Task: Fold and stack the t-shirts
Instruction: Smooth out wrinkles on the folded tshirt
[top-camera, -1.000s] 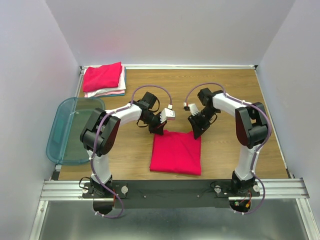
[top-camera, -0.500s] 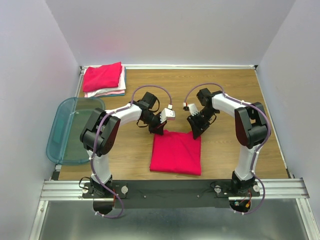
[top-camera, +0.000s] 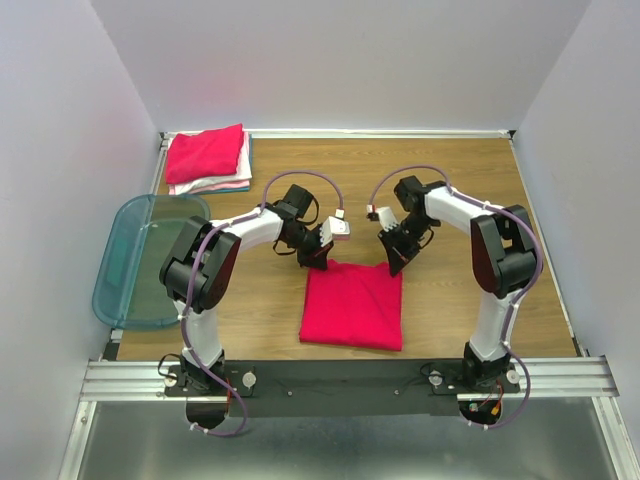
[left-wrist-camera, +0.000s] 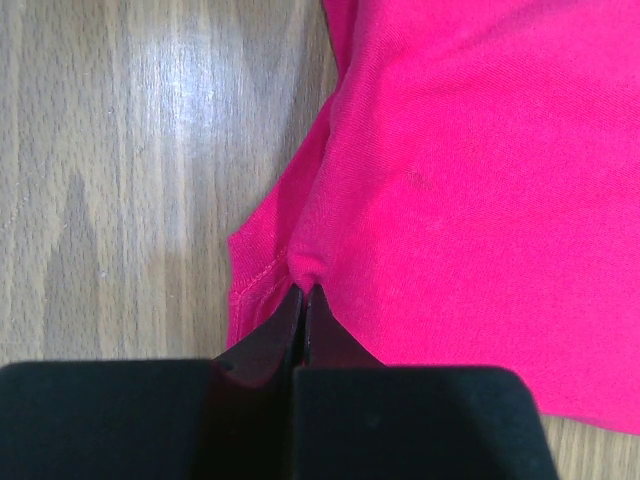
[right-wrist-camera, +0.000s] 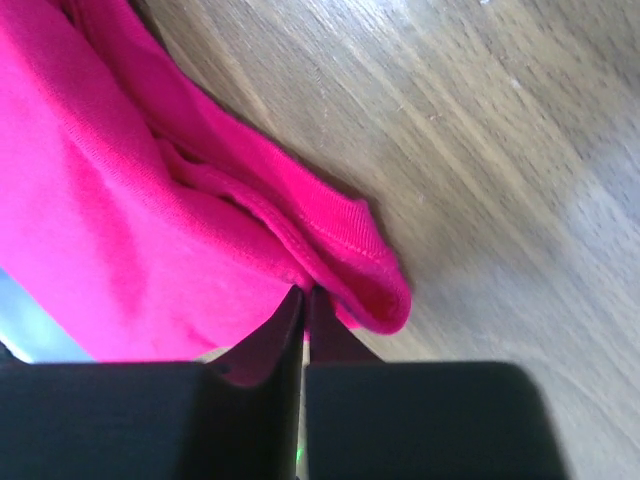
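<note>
T-shirts (top-camera: 352, 305) at 2 spots on 1 wood table (top-camera: 480, 180). 1 teal bin (top-camera: 150, 260) at table's L edge, beside L arm. 1 red-pink shirt (top-camera: 340, 320) flat nr centre, betw. the 2 arms. 1 stack (top-camera: 208, 158) in far-L corner: red-pink on top, white + pale teal edges under; layer count can't tell. L gripper (left-wrist-camera: 303, 292) pinched tight on shirt's far-L corner. R gripper (right-wrist-camera: 303, 292) same on far-R corner, hem bunched.

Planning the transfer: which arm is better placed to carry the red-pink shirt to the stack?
Left, probably. The left gripper and right gripper each pinch a far corner of the red-pink shirt, but the shirt stack lies far left, on the left arm's side.
</note>
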